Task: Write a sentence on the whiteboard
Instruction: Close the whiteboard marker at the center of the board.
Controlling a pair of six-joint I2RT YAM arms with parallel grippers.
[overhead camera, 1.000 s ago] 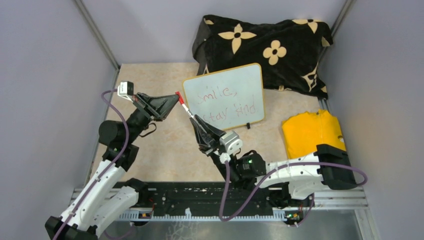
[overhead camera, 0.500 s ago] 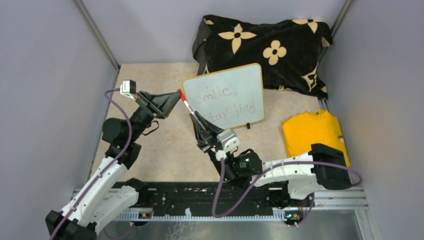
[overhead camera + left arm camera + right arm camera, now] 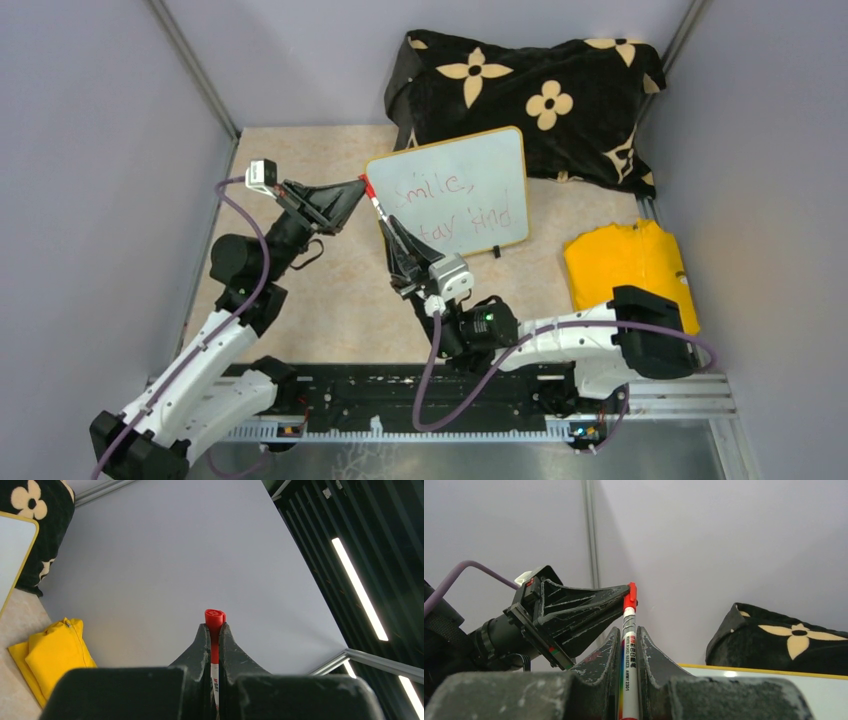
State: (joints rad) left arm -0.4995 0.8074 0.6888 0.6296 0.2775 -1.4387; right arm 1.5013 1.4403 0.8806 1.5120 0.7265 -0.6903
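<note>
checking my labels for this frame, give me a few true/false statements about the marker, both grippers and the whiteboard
1. The right gripper has its jaws closed on the white barrel of the marker. True.
2. The left gripper is wide open and clear of the marker. False: its jaws pinch the red cap at the marker's end.
3. The whiteboard is blank. False: it carries red lettering in two lines.
4. In the top view, a yellow bundle lies to the right of the whiteboard. True.
</note>
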